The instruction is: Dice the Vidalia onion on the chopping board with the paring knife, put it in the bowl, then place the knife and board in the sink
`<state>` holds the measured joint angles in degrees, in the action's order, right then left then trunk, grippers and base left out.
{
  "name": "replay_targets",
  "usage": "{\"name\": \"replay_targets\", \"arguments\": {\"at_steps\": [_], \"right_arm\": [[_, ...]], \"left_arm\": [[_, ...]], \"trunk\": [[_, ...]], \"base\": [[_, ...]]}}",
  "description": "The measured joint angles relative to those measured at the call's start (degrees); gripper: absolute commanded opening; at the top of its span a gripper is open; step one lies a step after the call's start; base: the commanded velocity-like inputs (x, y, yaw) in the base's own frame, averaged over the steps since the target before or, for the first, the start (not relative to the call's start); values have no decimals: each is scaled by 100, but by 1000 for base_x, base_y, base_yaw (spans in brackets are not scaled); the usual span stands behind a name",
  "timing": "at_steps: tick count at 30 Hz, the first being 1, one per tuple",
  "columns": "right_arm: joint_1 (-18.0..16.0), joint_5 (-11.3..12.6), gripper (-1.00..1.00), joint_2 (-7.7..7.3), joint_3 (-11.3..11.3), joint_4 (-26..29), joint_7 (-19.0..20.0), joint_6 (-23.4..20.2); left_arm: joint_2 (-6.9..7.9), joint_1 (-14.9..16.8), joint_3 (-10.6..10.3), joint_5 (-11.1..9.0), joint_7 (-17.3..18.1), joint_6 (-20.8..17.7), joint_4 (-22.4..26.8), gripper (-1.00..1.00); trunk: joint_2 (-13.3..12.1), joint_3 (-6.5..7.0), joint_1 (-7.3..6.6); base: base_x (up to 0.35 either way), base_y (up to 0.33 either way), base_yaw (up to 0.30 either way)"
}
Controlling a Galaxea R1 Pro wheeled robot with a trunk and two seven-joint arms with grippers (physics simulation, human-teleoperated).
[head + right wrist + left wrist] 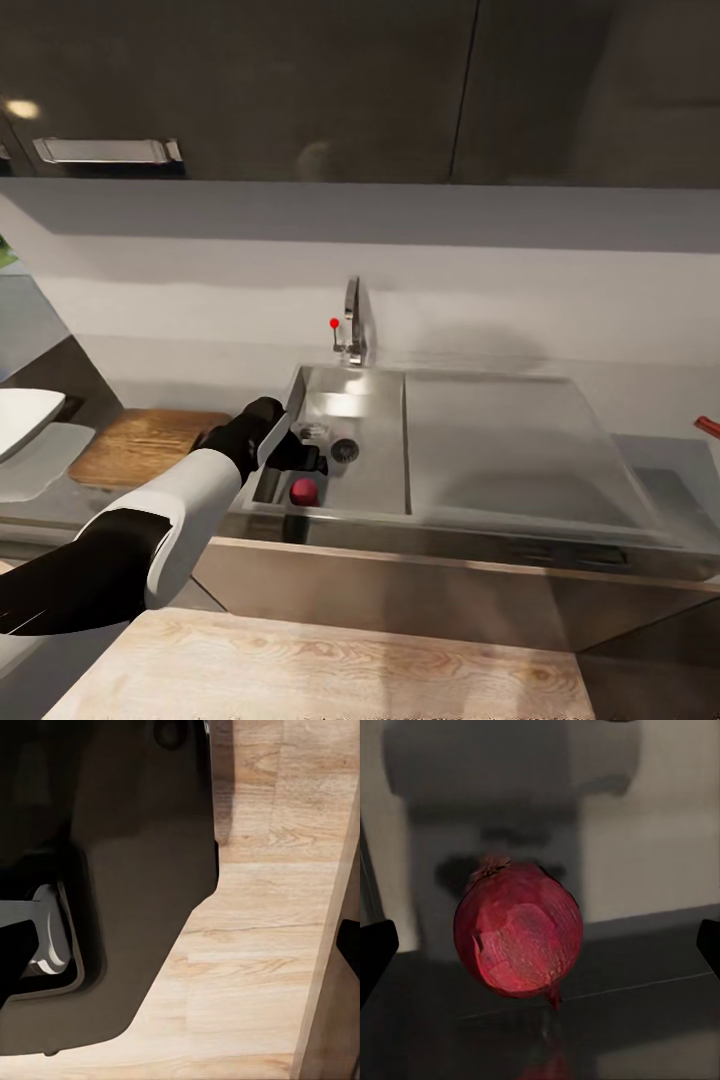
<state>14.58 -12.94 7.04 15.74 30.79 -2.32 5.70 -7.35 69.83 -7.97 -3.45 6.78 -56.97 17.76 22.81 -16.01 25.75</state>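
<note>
1. Head view: on the grey countertop (640, 470), the sink (380, 490) holds the onion (303, 490) near its front wall; the left gripper (305, 462) reaches in just above it.
2. Left wrist view: the fingers (375, 956) are spread wide, the onion (519, 937) unheld between them.
3. Right wrist view: the right gripper (180, 945) is open and empty over wood floor (255, 967).

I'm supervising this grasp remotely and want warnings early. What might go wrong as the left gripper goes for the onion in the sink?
1. The onion is round and sits loose on the sink floor between open fingertips; an off-centre close may roll it away.
2. It lies near the basin's front wall, so the left gripper may bump the rim.
3. The tap stands at the sink's far back edge; lifting carelessly could hit it.
</note>
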Motion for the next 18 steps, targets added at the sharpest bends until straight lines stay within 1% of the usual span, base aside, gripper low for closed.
{"name": "replay_targets", "arguments": {"at_steps": [11, 18], "right_arm": [[0, 1, 100, 7, 0, -3, 2, 0], [1, 1, 100, 6, 0, -3, 3, 0]], "left_arm": [[1, 0, 0, 6, -7, -6, -4, 100], [-6, 0, 0, -6, 0, -6, -4, 100]], "trunk": [[0, -101, 0], [0, -165, 0]], "base": [[2, 0, 0], [73, 0, 0]]}}
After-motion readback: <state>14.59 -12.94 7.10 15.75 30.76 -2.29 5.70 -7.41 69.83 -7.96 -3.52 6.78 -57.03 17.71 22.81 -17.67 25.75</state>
